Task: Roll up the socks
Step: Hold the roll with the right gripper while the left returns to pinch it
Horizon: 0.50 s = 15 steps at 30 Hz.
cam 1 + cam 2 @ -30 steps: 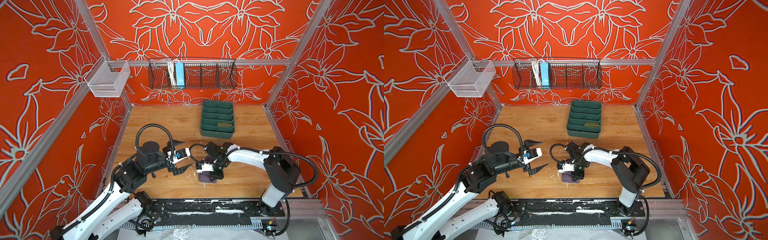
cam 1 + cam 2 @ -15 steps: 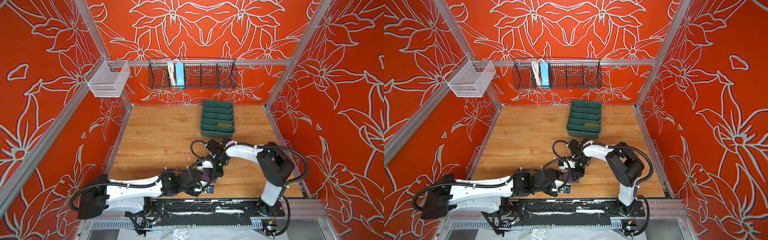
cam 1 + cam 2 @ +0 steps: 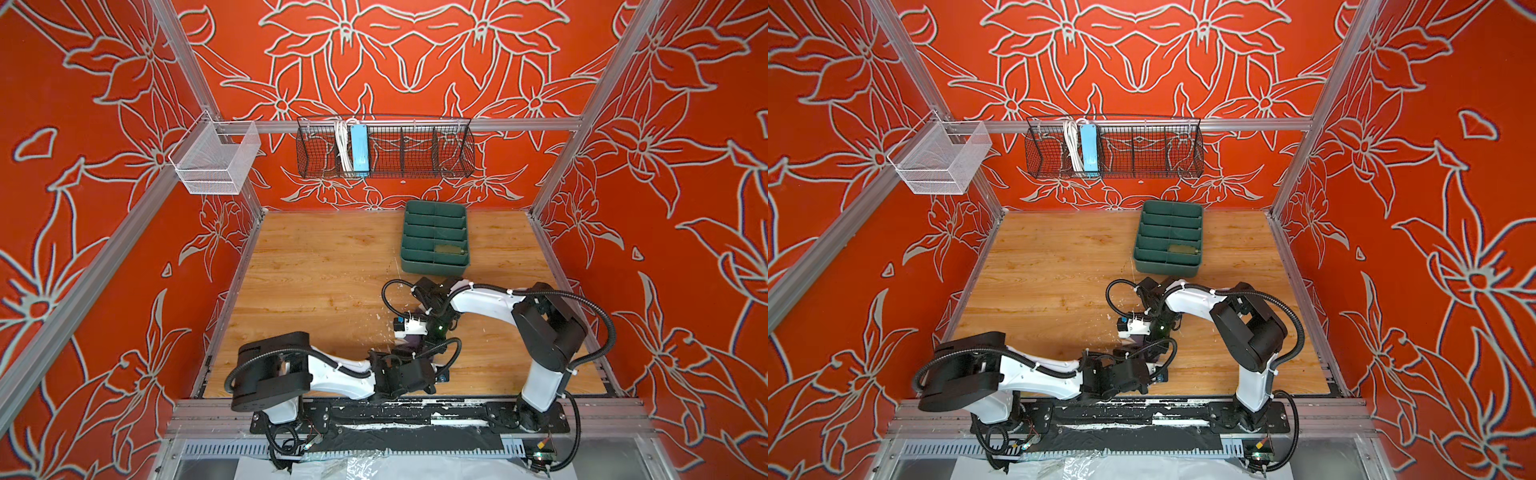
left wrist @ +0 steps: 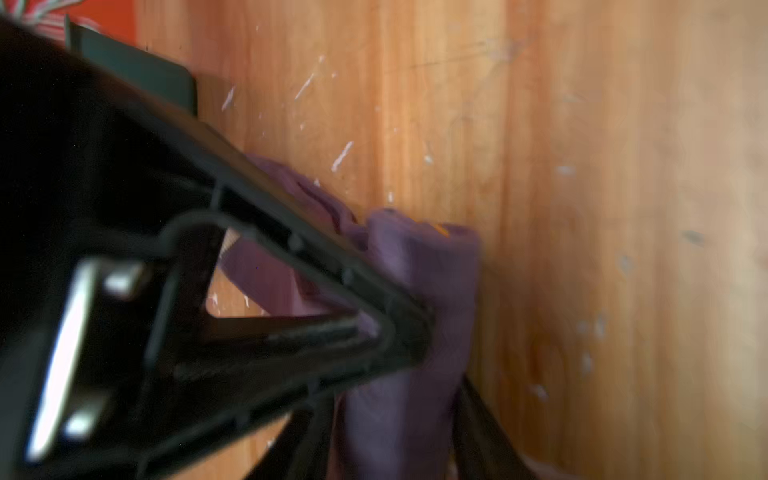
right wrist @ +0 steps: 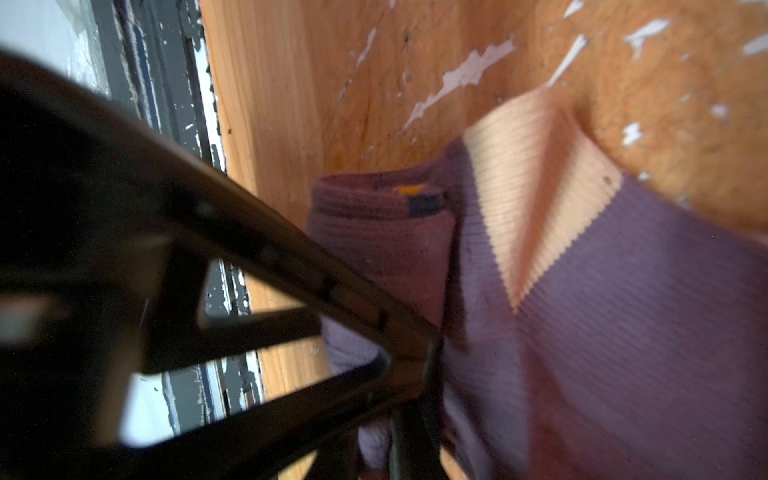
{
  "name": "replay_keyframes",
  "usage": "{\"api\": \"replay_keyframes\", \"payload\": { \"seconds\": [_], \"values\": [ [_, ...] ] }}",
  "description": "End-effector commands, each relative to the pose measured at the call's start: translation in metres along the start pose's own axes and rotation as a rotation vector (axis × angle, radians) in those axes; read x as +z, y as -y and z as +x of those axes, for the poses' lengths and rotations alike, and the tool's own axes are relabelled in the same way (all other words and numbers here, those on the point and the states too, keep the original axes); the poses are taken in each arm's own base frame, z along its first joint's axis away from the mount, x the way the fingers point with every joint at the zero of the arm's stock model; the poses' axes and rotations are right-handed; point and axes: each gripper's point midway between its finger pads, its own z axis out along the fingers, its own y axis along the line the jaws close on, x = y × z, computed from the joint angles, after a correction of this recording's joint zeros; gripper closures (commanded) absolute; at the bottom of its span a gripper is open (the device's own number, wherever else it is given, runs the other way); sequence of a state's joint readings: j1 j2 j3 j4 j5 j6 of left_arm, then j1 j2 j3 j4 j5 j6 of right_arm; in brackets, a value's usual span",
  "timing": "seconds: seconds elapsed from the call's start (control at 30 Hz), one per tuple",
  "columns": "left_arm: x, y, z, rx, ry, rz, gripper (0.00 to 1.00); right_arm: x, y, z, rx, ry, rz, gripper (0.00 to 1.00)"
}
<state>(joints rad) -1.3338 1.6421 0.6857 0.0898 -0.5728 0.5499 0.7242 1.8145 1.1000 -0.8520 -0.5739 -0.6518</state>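
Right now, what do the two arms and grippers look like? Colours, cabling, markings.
Both alike. The left arm and right arm have white links, bulky black joint housings, a black corrugated cable looping at the wrist, white ties and a small blue tag. The left gripper and right gripper are black, with open triangular-truss fingers tapering to a tip.
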Motion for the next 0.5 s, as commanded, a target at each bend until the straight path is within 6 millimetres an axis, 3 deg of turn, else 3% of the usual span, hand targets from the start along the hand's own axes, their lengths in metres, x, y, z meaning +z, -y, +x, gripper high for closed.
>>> {"api": "replay_keyframes", "payload": {
  "seconds": [0.0,0.13,0.3,0.4,0.47],
  "values": [
    [0.011,0.006,0.006,0.004,-0.041,-0.011,0.75,0.010,0.019,0.013,-0.007,-0.059,0.055,1.00],
    [0.010,0.013,0.007,0.015,-0.040,0.035,0.96,0.004,0.020,0.010,-0.011,-0.028,0.070,1.00],
    [-0.003,0.025,0.011,0.037,-0.047,0.145,1.00,-0.014,0.027,0.000,-0.024,0.045,0.151,0.99],
    [-0.015,0.038,0.013,0.039,-0.054,0.261,1.00,-0.034,0.035,-0.009,-0.028,0.132,0.247,0.84],
    [-0.021,0.043,0.016,0.023,-0.068,0.342,1.00,-0.054,0.046,-0.019,0.008,0.239,0.318,0.69]
  ]
}}
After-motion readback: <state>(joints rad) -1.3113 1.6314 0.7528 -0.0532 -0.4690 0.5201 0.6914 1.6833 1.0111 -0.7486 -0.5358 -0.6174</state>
